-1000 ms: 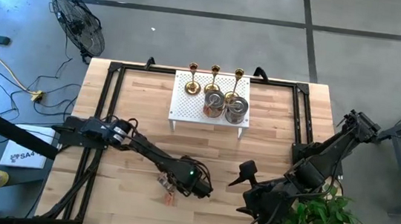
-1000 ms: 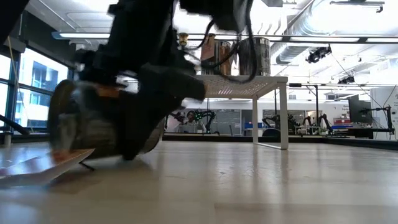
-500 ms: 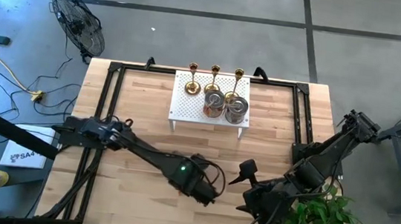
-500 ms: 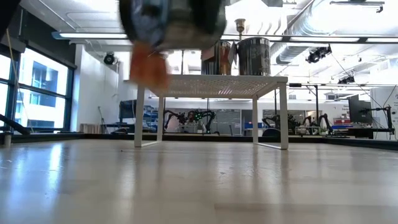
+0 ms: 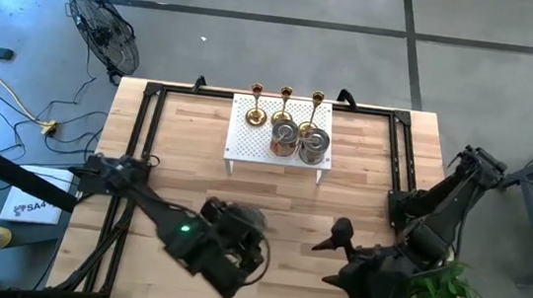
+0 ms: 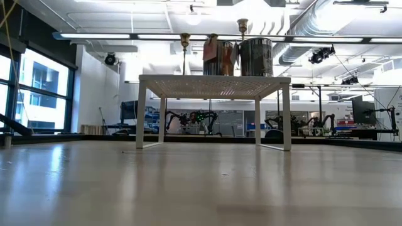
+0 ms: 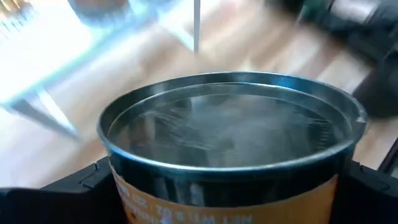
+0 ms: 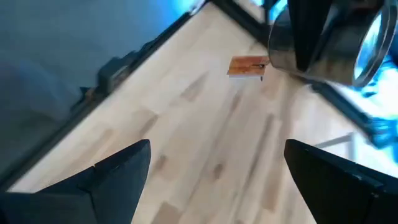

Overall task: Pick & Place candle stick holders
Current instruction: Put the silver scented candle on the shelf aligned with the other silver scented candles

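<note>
My left gripper (image 5: 241,228) is shut on a squat silvery round holder (image 7: 230,130) above the table's near middle. The holder also shows blurred in the high view (image 5: 247,216) and in the right wrist view (image 8: 323,43), with an orange tag (image 8: 249,65) beside it. Three gold holders (image 5: 285,99) and two silvery ones (image 5: 314,146) stand on the white perforated rack (image 5: 247,147) at the far middle. My right gripper (image 8: 227,168) is open and empty at the near right (image 5: 336,241). My left gripper pinches the silvery holder across its width between its two fingers (image 7: 74,186), one on each side of the holder, below the rim. The holder is lifted clear of the table, and its closed end (image 7: 230,81) faces the wrist camera.
The rack stands on four legs, as the low view (image 6: 213,85) shows. Black frame rails (image 5: 145,126) run along the table's edges. A green plant (image 5: 430,295) stands at the near right corner. A fan (image 5: 105,33) stands on the floor beyond the far left corner.
My left gripper has risen from the table's near middle with the silvery holder. The holder lay on its side on the table. It is now lifted clear and has gone up out of the low view, its orange tag with it.
</note>
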You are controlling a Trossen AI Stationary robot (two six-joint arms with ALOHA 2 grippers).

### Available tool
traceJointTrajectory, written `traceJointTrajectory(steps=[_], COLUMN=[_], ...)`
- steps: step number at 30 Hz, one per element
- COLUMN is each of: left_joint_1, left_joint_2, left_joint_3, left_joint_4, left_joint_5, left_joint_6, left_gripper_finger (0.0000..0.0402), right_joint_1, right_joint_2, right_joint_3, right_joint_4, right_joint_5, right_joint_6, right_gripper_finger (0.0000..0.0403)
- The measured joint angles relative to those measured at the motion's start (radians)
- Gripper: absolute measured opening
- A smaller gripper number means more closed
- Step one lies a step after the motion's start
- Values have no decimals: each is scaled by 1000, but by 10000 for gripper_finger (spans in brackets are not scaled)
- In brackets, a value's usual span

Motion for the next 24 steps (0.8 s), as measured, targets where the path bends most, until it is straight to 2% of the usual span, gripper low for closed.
traceJointTrajectory(steps=[7, 9, 12, 19, 24], left_joint_1=[-119, -143, -162, -128, -57], left_joint_2=[-82, -95, -99, -95, -89], left_joint_3=[0, 0, 0, 0, -1], left_joint_4=[1, -5, -23, -19, -2], left_joint_5=[-402, -486, -554, -535, -328], left_joint_6=[125, 182, 255, 357, 463], left_gripper_finger=[353, 353, 353, 353, 353], right_joint_1=[6, -4, -19, -67, -86], right_joint_2=[-39, -48, -54, -54, -54], right_joint_3=[0, 0, 0, 0, 0], right_joint_4=[26, 43, 63, 71, 75], right_joint_5=[144, 162, 185, 196, 177], right_joint_6=[-54, -72, -92, -105, -102], right_gripper_finger=[364, 364, 364, 364, 364])
